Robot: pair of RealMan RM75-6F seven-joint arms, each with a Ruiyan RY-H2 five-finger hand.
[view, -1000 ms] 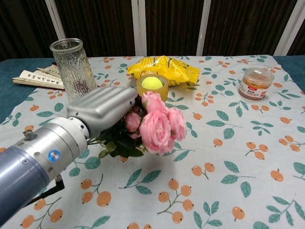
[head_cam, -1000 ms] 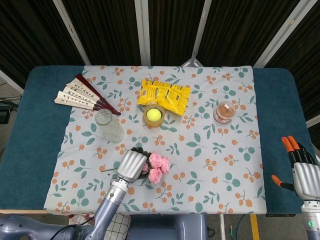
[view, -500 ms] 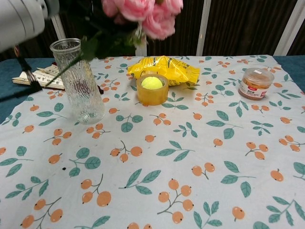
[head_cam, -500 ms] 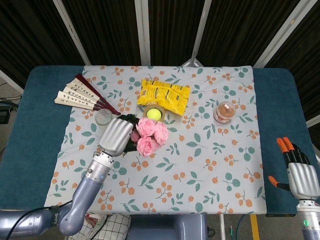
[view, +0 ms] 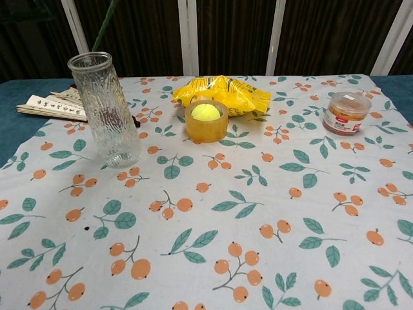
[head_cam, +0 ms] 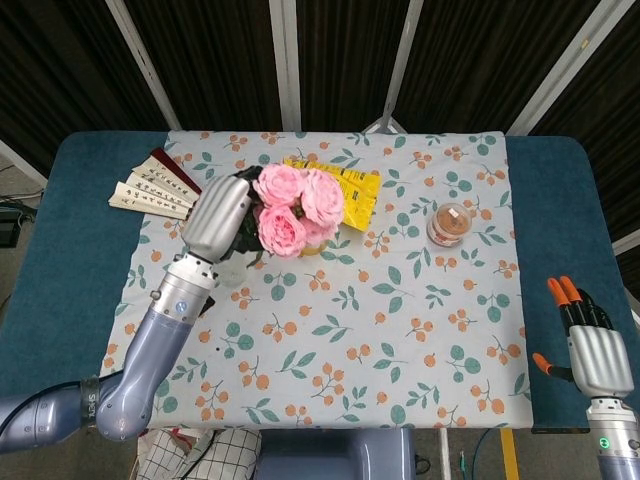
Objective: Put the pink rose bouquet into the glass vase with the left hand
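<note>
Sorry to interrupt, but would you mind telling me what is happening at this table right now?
The left hand holds the pink rose bouquet raised above the table, over the area near the glass vase. The vase stands upright on the floral tablecloth and the bouquet is not in it yet; in the chest view only a green stem shows above the vase. The right hand hangs idle at the table's right edge, holding nothing.

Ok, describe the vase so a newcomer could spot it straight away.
Start at the floral cloth and go to its left side. Just in front of the folded fans stands the vase. It is the only tall, clear, ribbed glass cylinder there, upright and empty, far taller than the low amber holder with the ball beside it.
</note>
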